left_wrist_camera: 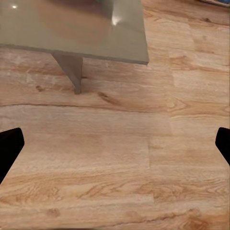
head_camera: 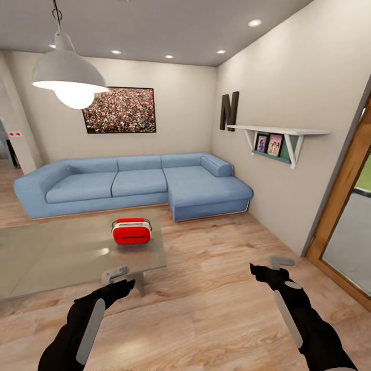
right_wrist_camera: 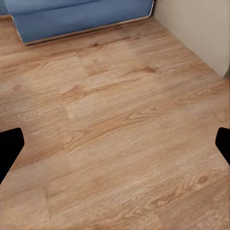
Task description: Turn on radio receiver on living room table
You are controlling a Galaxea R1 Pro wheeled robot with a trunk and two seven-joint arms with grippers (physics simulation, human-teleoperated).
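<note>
Left of frame centre, the table [head_camera: 62, 257] carries the radio receiver [head_camera: 131, 231] near its right end. It looks rigid, light, glossy, likely slippery; I'd press, not grip. Left gripper [head_camera: 114, 272] and right gripper [head_camera: 281, 263] hang wide, empty.

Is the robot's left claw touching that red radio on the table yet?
Apart. In the head view, the left gripper hangs near the table's front edge, with bare tabletop between it and the radio receiver.
</note>
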